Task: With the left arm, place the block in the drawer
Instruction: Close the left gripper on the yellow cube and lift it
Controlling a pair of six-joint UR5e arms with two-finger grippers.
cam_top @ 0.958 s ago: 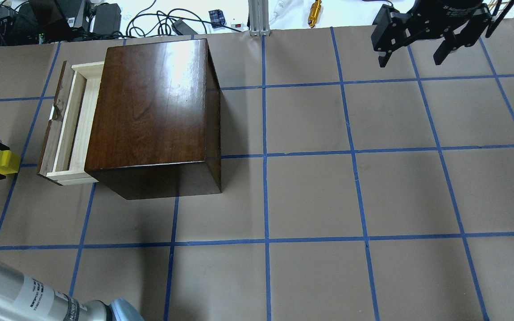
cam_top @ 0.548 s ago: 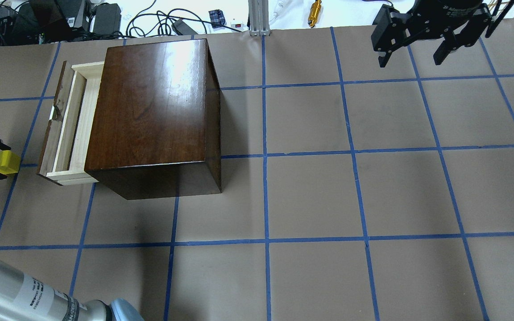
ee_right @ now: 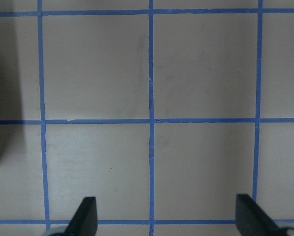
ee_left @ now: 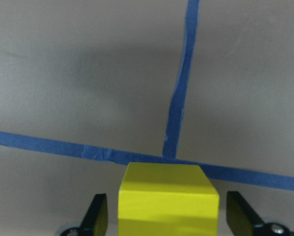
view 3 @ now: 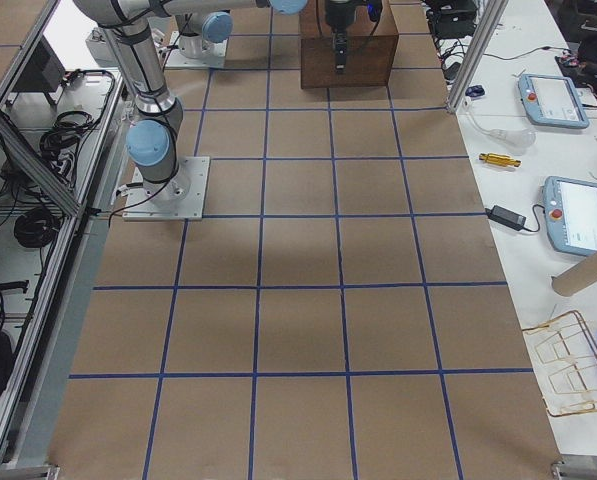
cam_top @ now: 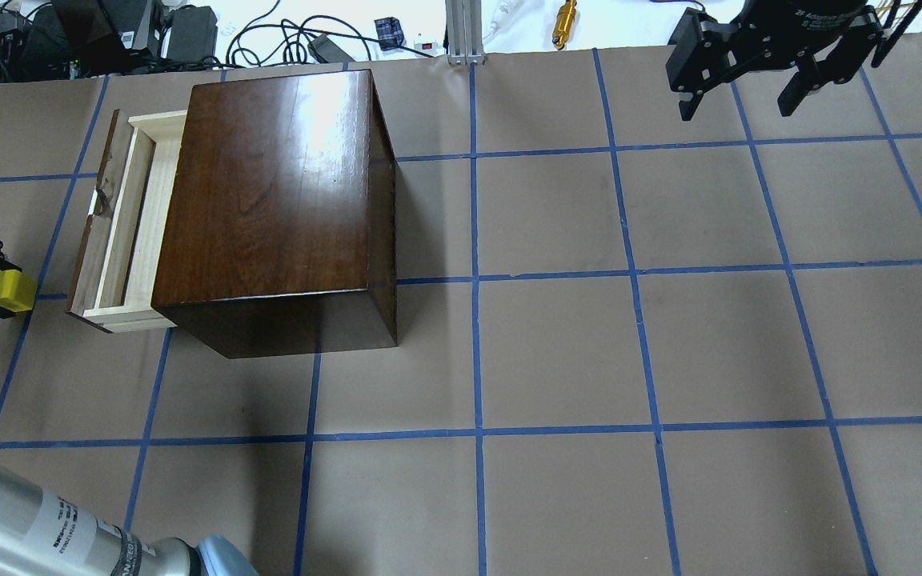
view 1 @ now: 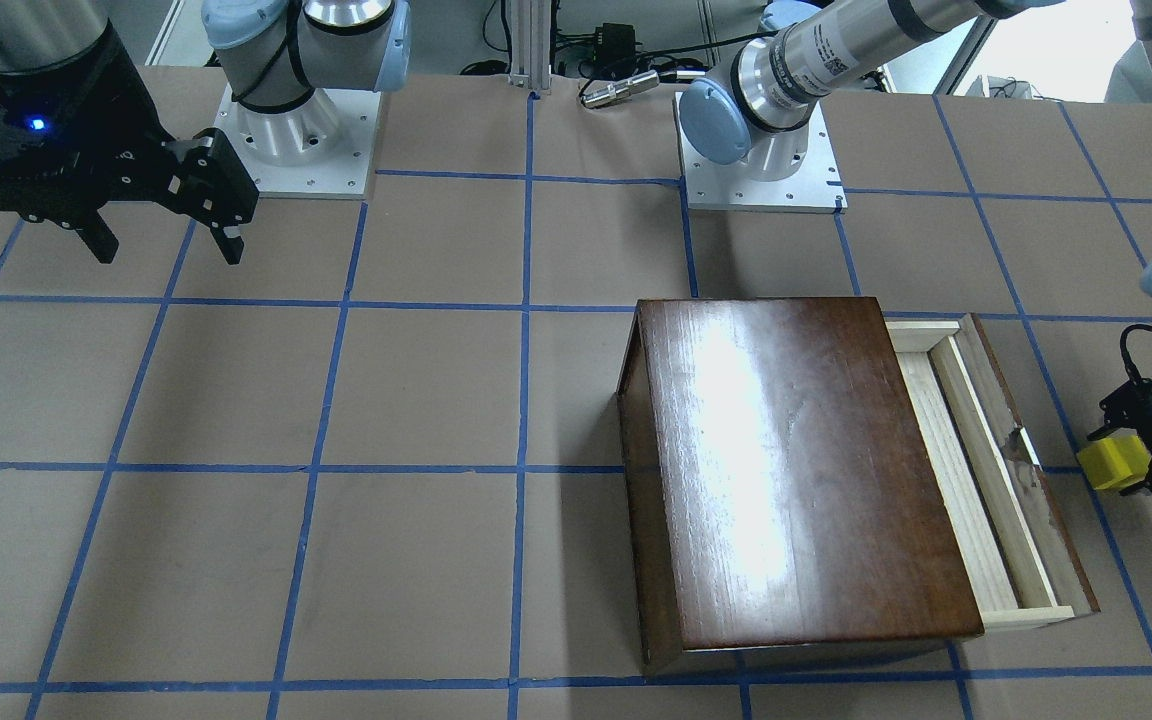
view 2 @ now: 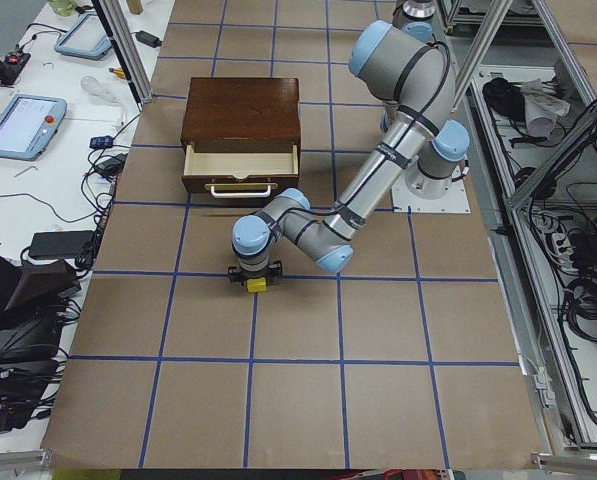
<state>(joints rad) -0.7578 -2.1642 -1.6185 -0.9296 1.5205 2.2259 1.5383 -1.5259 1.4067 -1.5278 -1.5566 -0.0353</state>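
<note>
Block [ee_left: 167,199] loose within wide-open left gripper [ee_left: 167,216], gap each side; front edge of open drawer [cam_top: 141,216] near.

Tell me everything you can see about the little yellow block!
The block is a small, bright yellow cube with smooth, plain faces and crisp edges. It looks to sit flat on the brown paper table, near where two blue tape lines meet. The black fingers of the left gripper stand on each side of it, with small gaps showing, so they are not squeezing it. It lies apart from the open drawer, out in front of it.
</note>
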